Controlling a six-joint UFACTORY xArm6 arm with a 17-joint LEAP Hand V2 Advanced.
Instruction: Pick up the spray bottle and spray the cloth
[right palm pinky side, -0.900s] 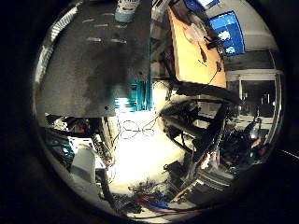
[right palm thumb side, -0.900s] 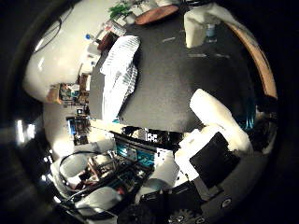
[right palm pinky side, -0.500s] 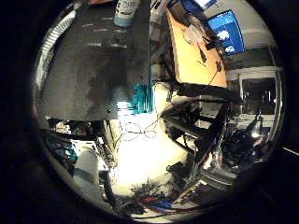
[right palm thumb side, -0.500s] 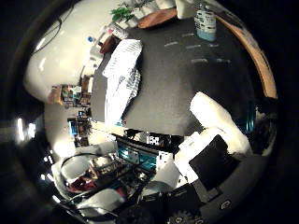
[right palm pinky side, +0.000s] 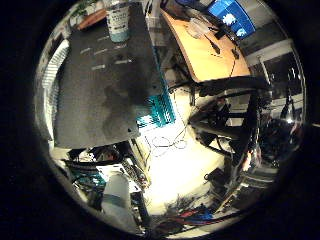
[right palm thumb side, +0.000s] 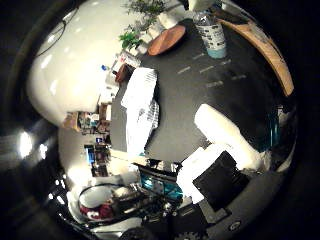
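The robot hand (right palm thumb side: 227, 150) hangs open and empty above the dark bench (right palm thumb side: 200, 100), well short of the upright spray bottle (right palm thumb side: 210, 32) beyond the cloth (right palm thumb side: 140, 110), so reaching seems next.

We see the hand (right palm thumb side: 220, 165) as a cluster of white and black parts. One finger (right palm thumb side: 227, 137) is a smooth, rounded white shell, pale and blunt at its tip. Beside it sit a blocky white housing and a flat black square panel, with dark geared parts below them near the view's edge.
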